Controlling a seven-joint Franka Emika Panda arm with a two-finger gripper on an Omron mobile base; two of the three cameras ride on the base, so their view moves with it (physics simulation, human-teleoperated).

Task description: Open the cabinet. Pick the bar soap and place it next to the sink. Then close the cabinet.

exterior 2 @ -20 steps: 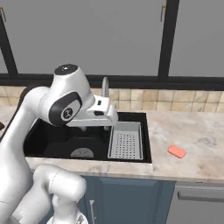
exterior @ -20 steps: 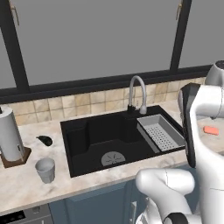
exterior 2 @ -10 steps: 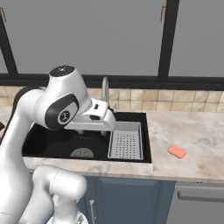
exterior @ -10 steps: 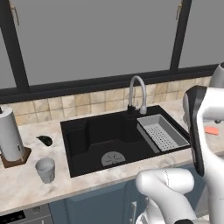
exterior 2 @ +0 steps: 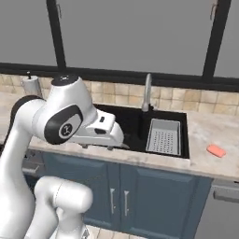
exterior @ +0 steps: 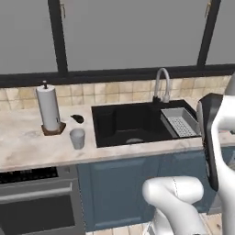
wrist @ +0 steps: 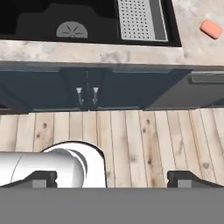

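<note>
The small salmon-pink rounded bar soap (exterior 2: 216, 151) is seen lying flat on the pale marbled stone counter (exterior 2: 205, 156), to the right of the black rectangular recessed sink (exterior 2: 140, 126) and apart from its rim (the grey ribbed rack insert (exterior 2: 164, 136) sits in the basin's right end). The two-finger gripper (wrist: 113, 178) is held wide open, with nothing between its dark fingertips (wrist: 186, 178), above the wooden plank floor (wrist: 144, 140). The dark-framed windows are seen shut.

The sink (exterior: 133, 121) sits in the counter (exterior: 27, 147), its rack (exterior 2: 164, 136) in the basin's 3 o'clock end. The soap (exterior 2: 216, 151) lies on the counter at 3 o'clock from the sink, apart. At 9 o'clock stand a cup (exterior: 77, 138) and a paper towel roll (exterior: 48, 108).
</note>
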